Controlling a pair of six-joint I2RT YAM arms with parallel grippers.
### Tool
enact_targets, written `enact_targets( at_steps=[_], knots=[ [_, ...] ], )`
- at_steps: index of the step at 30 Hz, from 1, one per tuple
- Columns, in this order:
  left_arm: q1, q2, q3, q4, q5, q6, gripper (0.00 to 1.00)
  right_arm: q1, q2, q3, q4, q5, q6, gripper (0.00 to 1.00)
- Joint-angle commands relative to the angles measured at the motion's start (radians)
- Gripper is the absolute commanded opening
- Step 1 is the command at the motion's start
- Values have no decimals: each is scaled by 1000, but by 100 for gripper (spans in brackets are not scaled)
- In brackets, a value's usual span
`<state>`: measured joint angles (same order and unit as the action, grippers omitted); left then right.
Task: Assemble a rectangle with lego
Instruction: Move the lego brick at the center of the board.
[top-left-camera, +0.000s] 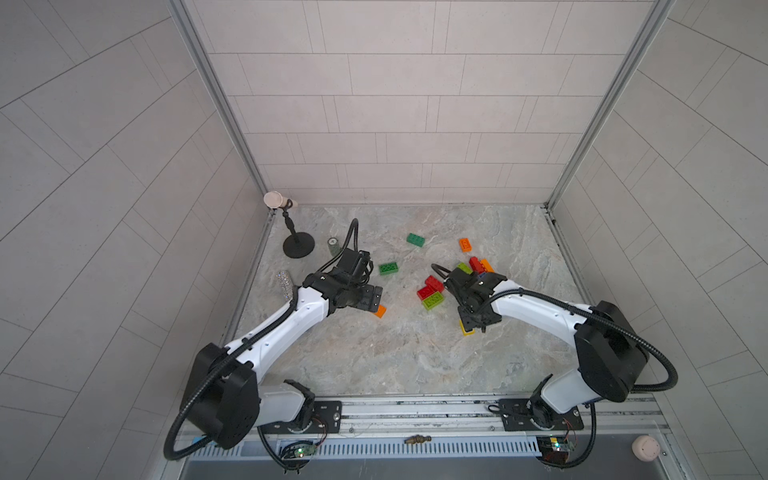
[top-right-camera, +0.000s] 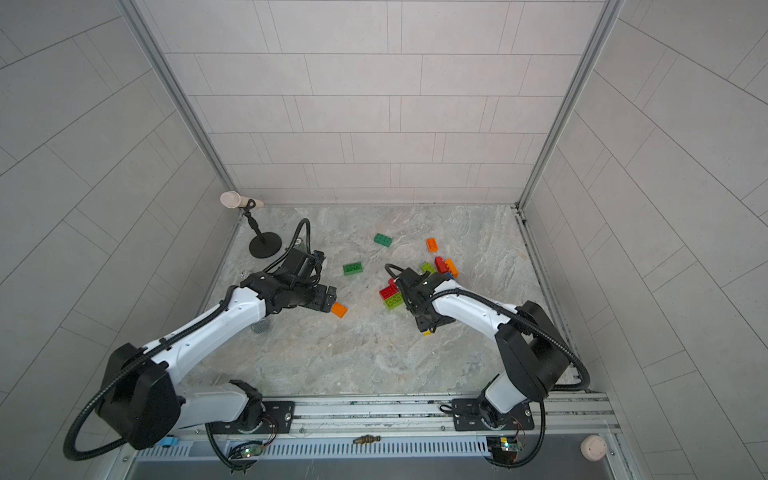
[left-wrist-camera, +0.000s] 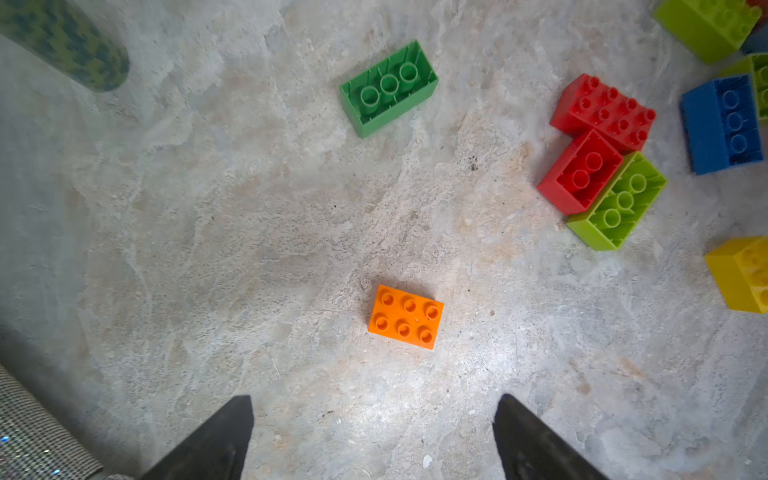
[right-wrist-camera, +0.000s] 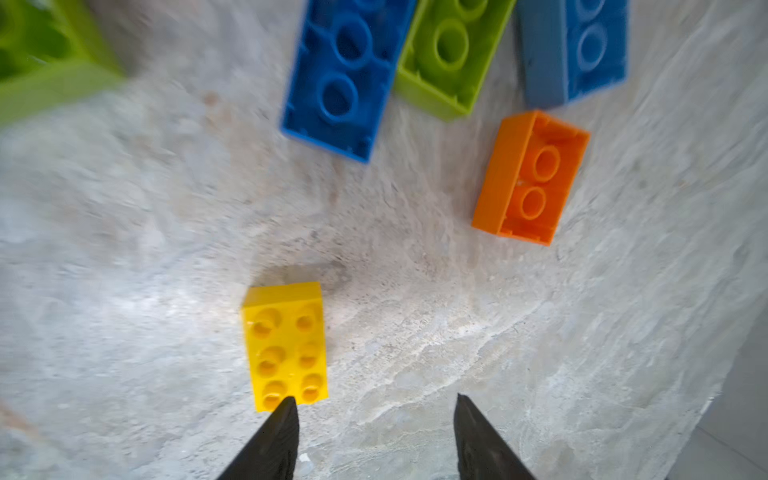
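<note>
Right gripper (right-wrist-camera: 375, 397) was half parted, gripping nothing; one fingertip (right-wrist-camera: 278, 436) sat at the edge of the yellow brick (right-wrist-camera: 284, 345), studs-up on the table (right-wrist-camera: 166, 249). Left gripper (left-wrist-camera: 374, 397) was spread wide, empty; the orange brick (left-wrist-camera: 405, 316) lay just ahead.

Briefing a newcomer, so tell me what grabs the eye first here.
The bright heap of red, lime, blue and orange lego bricks right of centre in both top views. Next, a lone orange brick lying ahead of the open left gripper, and a yellow brick at the tip of the open right gripper.
</note>
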<state>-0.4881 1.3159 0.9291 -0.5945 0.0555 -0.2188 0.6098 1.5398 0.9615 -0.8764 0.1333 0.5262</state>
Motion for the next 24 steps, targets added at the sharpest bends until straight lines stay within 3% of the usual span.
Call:
enact_targets(
  at_steps=[1, 9, 19, 24],
  knots=[
    [9, 30, -7, 5, -20, -61, 95, -24, 7, -40, 66, -160, -82, 61],
    [75, 120, 16, 26, 64, -85, 90, -38, 88, -38, 128, -139, -107, 55],
    [111, 143, 36, 36, 48, -89, 88, -19, 10, 20, 96, -166, -32, 60],
    [129, 141, 36, 51, 27, -97, 87, 6, 60, 22, 132, -162, -10, 63]
  ],
)
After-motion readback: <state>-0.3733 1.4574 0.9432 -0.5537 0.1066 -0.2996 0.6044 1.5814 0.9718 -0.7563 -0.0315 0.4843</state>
